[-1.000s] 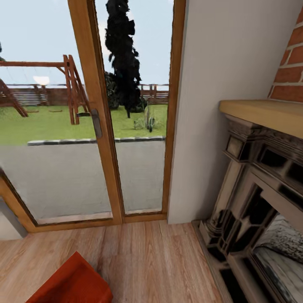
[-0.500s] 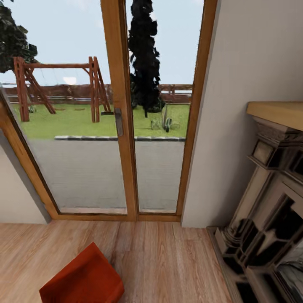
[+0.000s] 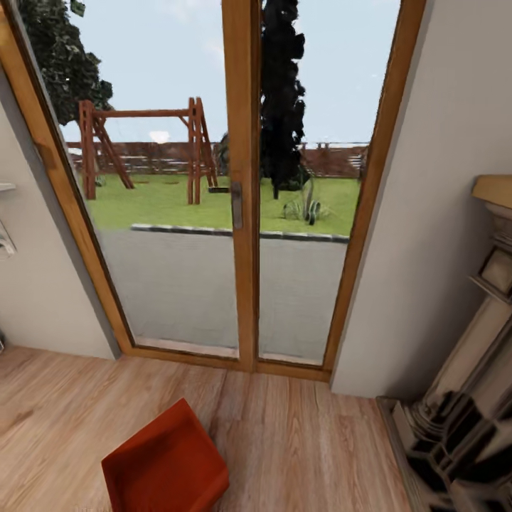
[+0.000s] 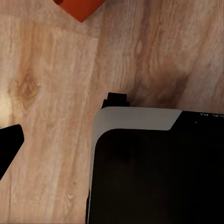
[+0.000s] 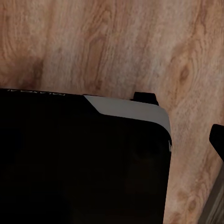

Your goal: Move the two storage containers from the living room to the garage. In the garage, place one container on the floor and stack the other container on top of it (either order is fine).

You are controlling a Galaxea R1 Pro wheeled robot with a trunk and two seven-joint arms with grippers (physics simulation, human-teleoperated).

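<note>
Sitting on the light plank floor (image 3: 64, 419) to my left is one orange-red storage container (image 3: 167, 466), open side up and untouched, its corner also peeking into the left wrist view. Behind it the glass door (image 3: 242, 213) is showing the yard. Further right, the fireplace (image 3: 469, 398) is crowding the wall, so open floor is lying mostly leftward. Both claws are hanging over bare planks; whether they are spread or closed, I cannot tell.

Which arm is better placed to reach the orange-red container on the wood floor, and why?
Probably the left. The storage container lies left of centre in the head view, and its corner shows in the left wrist view, above the wood floor.
</note>
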